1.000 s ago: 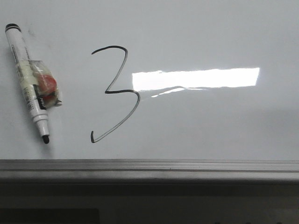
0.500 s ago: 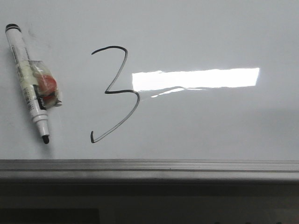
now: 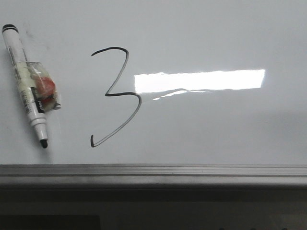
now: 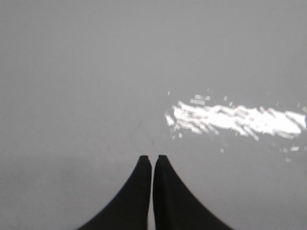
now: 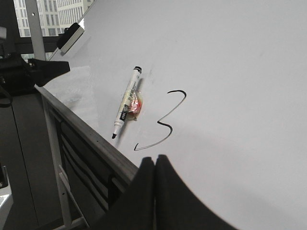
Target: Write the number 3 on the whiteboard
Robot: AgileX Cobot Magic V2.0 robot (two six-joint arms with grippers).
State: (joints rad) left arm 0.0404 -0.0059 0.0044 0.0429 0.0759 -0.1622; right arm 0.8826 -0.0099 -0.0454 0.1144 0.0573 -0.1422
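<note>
A thin black number 3 (image 3: 116, 96) is drawn on the whiteboard (image 3: 206, 129), left of a bright glare. It also shows in the right wrist view (image 5: 163, 122). A white marker (image 3: 28, 88) with a black uncapped tip and a red-and-clear wrap lies on the board left of the 3; it shows in the right wrist view too (image 5: 126, 100). Neither gripper shows in the front view. My left gripper (image 4: 153, 157) is shut and empty over bare board (image 4: 96, 72). My right gripper (image 5: 155, 158) is shut and empty above the board's front edge, just below the 3's tail.
The board's grey metal frame strip (image 3: 153, 172) runs along the front edge. An eraser (image 5: 71, 37) lies at the board's far corner. The left arm's dark body (image 5: 29, 72) hangs off the board's edge. A white support frame (image 5: 60, 187) stands under the board.
The whole front view has shifted a little: marker and 3 sit a few pixels further left. Nothing else has moved.
</note>
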